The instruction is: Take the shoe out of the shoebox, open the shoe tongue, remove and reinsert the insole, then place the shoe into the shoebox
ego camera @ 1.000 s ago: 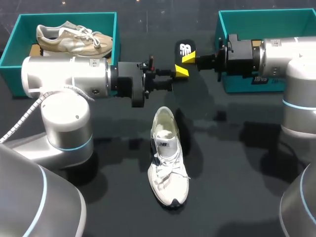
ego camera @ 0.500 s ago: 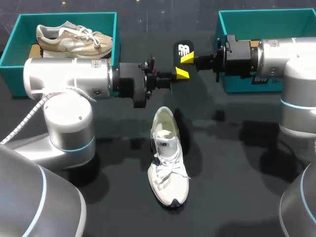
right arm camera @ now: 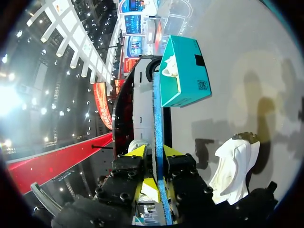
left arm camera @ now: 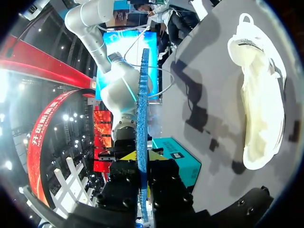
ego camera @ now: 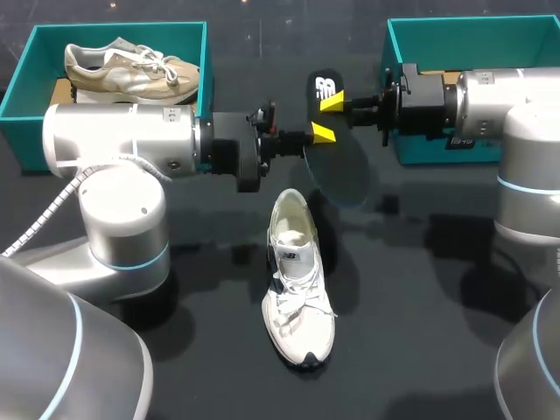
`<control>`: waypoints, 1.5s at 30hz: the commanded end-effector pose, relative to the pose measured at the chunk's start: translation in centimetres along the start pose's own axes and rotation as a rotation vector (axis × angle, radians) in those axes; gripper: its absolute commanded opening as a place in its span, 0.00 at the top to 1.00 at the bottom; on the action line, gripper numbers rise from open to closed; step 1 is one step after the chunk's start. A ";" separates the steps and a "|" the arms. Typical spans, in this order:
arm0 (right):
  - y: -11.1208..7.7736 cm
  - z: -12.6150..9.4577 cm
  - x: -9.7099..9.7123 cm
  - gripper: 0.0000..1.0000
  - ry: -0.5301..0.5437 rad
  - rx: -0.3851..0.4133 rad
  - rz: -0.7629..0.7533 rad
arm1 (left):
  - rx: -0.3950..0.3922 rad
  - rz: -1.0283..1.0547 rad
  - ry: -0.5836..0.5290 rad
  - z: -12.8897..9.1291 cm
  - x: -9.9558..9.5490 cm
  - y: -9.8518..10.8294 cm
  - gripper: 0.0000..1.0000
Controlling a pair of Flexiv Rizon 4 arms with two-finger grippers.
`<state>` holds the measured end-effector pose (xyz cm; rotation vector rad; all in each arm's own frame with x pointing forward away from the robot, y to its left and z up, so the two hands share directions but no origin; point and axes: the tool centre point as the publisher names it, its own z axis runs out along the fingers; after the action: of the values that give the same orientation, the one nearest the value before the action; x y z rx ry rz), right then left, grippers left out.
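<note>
- Head view: the insole (ego camera: 325, 86) is seen held up over the table (ego camera: 437, 350) between the two arms, dark, with its logo end towards the far side
- The left gripper (ego camera: 322, 133), brought in from the left, is clamped on the insole; the right gripper (ego camera: 332, 102), brought in from the right, is clamped on it just beyond, and the two pairs of yellow tips are close together
- The white shoe (ego camera: 296, 280) is found standing on the table just nearer than the insole, toe towards the near edge, outside both boxes
- The left shoebox (ego camera: 35, 52) is seen at the far left with a beige shoe (ego camera: 131, 68) lying in it; the right shoebox (ego camera: 472, 31) is seen at the far right, partly hidden by the right arm
- Left wrist view: the insole (left arm camera: 141, 118) is shown edge-on as a thin blue strip running out between the left gripper (left arm camera: 142, 164) fingers, which are pressed on it from both sides
- The right shoebox (left arm camera: 180, 159) is seen ahead, and the white shoe (left arm camera: 259, 104) lies on the table off to one side, apart from the gripper
- Right wrist view: the insole (right arm camera: 158, 118) is again shown edge-on, pinched between the narrowly set fingers of the right gripper (right arm camera: 154, 161)
- The left shoebox (right arm camera: 183, 71) is seen ahead, and the white shoe (right arm camera: 232, 166) is beside the gripper, untouched
</note>
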<state>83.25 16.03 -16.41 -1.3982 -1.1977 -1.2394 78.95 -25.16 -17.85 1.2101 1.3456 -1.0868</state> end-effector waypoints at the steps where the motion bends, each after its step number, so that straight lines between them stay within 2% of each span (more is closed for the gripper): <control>1: -0.6 -0.5 0.2 0.00 0.002 -0.013 -0.004 | -0.004 0.015 0.013 -0.7 0.1 -0.1 1.00; 11: -1.5 -2.3 0.2 0.00 0.012 -0.010 -0.025 | -0.030 0.001 0.048 -3.8 0.8 0.4 1.00; 19: -2.1 -3.2 0.1 0.00 0.024 -0.015 -0.053 | -0.030 -0.084 0.054 -6.5 0.7 0.4 1.00; 23: -2.3 -3.3 -0.1 0.00 0.041 0.013 -0.078 | -0.026 -0.162 0.072 -7.5 0.5 0.1 1.00; 36: -2.3 -3.3 -0.1 0.00 0.041 0.013 -0.078 | -0.026 -0.162 0.072 -7.5 0.5 0.1 1.00; 41: -2.3 -3.3 -0.1 0.00 0.041 0.013 -0.078 | 0.108 -0.536 0.166 -8.7 -0.9 -1.0 1.00; 45: -2.3 -3.3 -0.1 0.00 0.041 0.013 -0.078 | 0.158 -0.734 0.229 -9.8 -2.2 -2.2 1.00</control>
<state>80.55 13.02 -16.10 -1.3176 -1.2380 -1.3088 76.28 -17.63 -16.08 1.0491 1.6844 -1.3709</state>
